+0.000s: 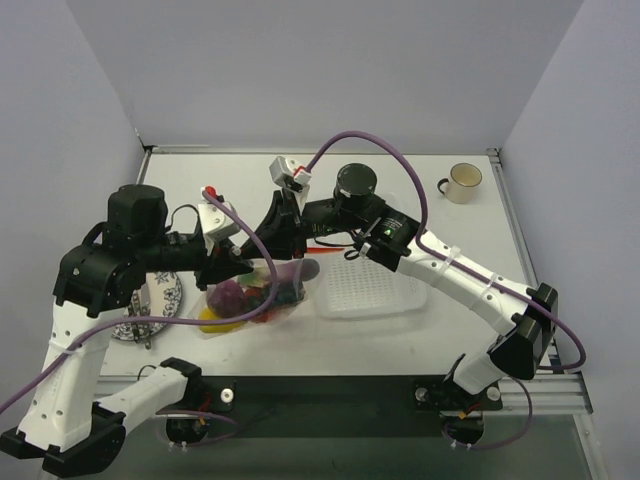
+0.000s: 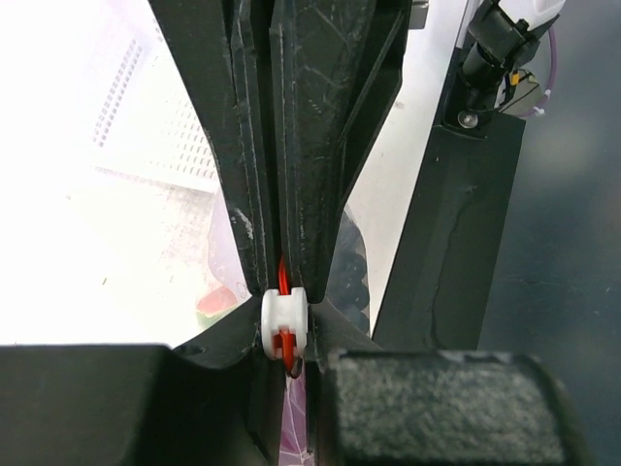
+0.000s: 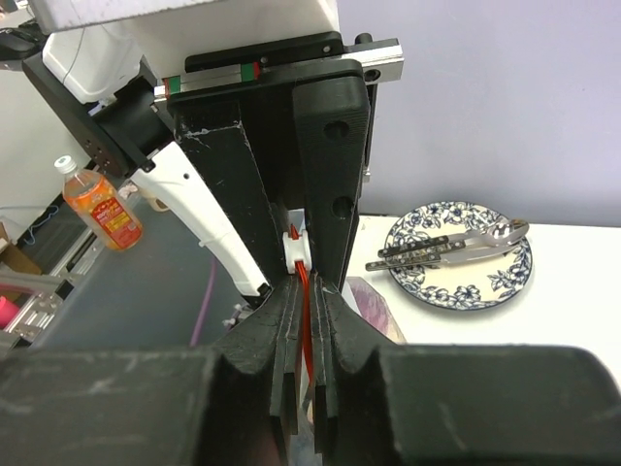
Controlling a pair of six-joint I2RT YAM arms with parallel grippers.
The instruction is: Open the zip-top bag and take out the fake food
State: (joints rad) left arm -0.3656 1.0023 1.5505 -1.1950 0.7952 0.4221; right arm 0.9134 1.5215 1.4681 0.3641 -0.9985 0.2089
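Note:
The zip-top bag (image 1: 250, 300) hangs just above the table at centre left, held by its mouth. Inside it is fake food: a purple piece (image 1: 232, 293), a yellow piece (image 1: 222, 322) and dark grapes (image 2: 349, 272). My left gripper (image 1: 245, 260) comes from the left; in the left wrist view it (image 2: 284, 342) is shut on the white zip slider (image 2: 284, 320). My right gripper (image 1: 268, 240) comes from the right; in the right wrist view it (image 3: 308, 306) is shut on the orange-red zip strip (image 3: 308, 325). The two grippers meet tip to tip.
A white mesh basket (image 1: 370, 290) sits right of the bag. A blue-patterned plate (image 1: 150, 300) with cutlery lies at the left. A cup (image 1: 463, 181) stands at the back right.

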